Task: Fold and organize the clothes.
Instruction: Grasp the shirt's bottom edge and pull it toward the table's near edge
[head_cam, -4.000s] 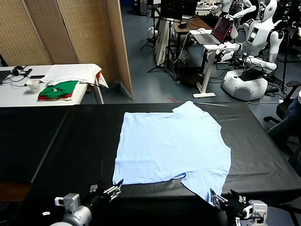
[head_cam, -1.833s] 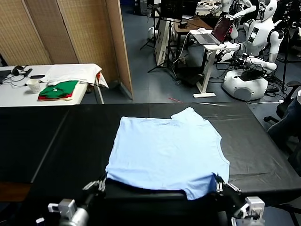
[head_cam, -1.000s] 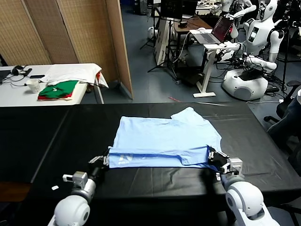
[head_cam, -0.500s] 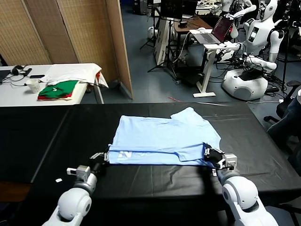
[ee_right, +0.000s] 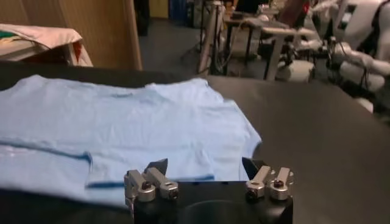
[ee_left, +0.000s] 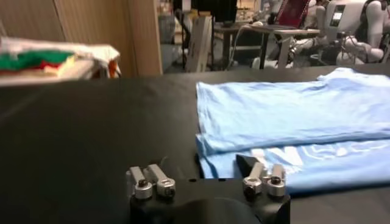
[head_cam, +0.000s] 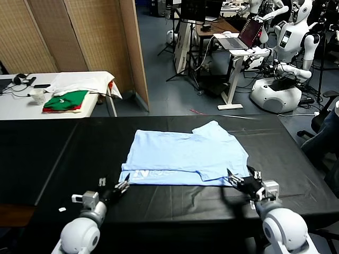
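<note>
- The pale blue T-shirt (head_cam: 185, 157) is lying flat at the middle of the black table (head_cam: 63, 159), its near hem folded back over the body so a band with faint white lettering (head_cam: 151, 173) is facing up along the near edge.
- One sleeve is sticking out toward 1 o'clock at the far edge of the shirt.
- The left gripper (head_cam: 123, 186) is sitting low over the table at about 7 o'clock from the shirt, just off its near left corner, fingers spread apart and holding nothing.
- The right gripper (head_cam: 243, 179) is moving at about 5 o'clock from the shirt, at its near right corner, fingers likewise parted and empty; I cannot tell whether they are touching the cloth.
- Folded green-and-red garments (head_cam: 66, 100) and a white cloth (head_cam: 82, 81) are lying on a white side table (head_cam: 21, 107) toward 10 o'clock, well apart.
</note>
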